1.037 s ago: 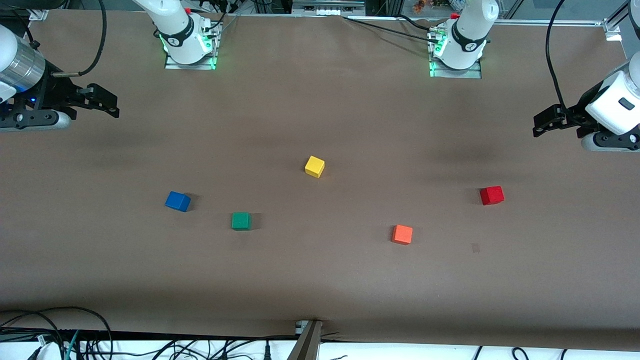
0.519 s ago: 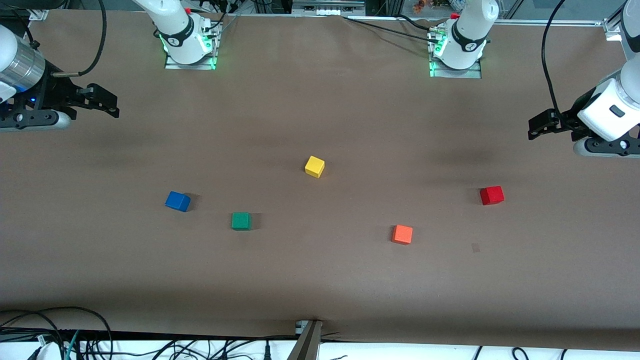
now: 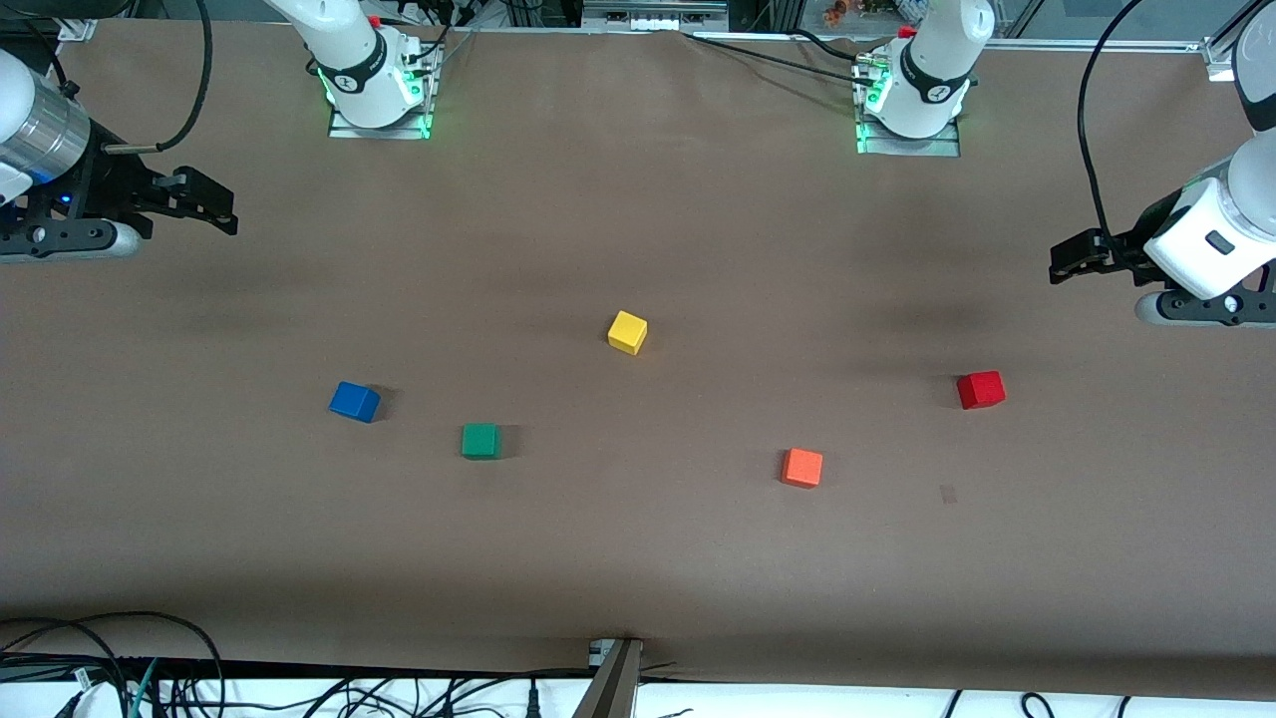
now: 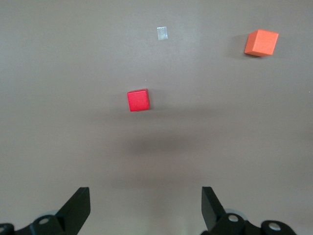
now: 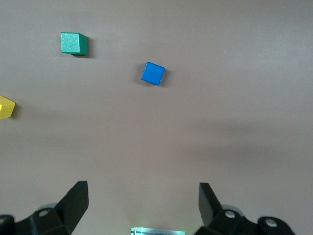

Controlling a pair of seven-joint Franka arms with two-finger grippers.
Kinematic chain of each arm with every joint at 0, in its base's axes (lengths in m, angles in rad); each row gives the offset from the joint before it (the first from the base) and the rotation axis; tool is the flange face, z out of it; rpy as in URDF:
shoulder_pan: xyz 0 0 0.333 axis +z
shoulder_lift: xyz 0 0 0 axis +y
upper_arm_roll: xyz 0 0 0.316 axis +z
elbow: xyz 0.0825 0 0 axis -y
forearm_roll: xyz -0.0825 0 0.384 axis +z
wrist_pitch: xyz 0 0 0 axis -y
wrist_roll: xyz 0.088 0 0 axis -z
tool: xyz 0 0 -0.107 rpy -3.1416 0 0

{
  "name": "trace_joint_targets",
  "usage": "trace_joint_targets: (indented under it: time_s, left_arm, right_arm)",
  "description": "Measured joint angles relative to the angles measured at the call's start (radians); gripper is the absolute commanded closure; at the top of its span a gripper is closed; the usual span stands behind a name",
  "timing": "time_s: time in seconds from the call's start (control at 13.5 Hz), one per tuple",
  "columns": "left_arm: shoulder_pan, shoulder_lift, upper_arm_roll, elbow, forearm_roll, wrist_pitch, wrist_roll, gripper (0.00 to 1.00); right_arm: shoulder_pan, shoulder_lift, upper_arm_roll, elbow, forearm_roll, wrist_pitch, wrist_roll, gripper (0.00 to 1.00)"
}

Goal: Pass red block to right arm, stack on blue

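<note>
Clearly your left hand (image 3: 1065, 261), spread wide, hangs nearest the red block (image 3: 981, 389); drop toward it. Right hand (image 3: 204, 204) waits, spread too.

The red block (image 4: 138, 100) sits flat on the brown desk (image 4: 58, 73), apart from everything. An orange cube (image 4: 261, 42) lies well away from it. A small pale patch (image 4: 162, 33) marks the desk between them. The left gripper (image 4: 145, 211) hangs above, its black fingers (image 4: 78, 208) spread wide and empty.
</note>
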Motion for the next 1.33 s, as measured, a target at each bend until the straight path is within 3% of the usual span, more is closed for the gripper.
trace_joint_targets:
  time_s: [0.89,1.33]
  left_arm:
    - [0.006,0.066,0.003,-0.019,0.008,0.013,-0.004,0.00]
    - [0.014,0.113,0.003,-0.299,0.055,0.392,-0.078,0.00]
  right_arm:
    - [0.000,0.000,0.000,0.000,0.000,-0.001,0.000,0.00]
    - [0.000,0.000,0.000,0.000,0.000,-0.001,0.000,0.00]
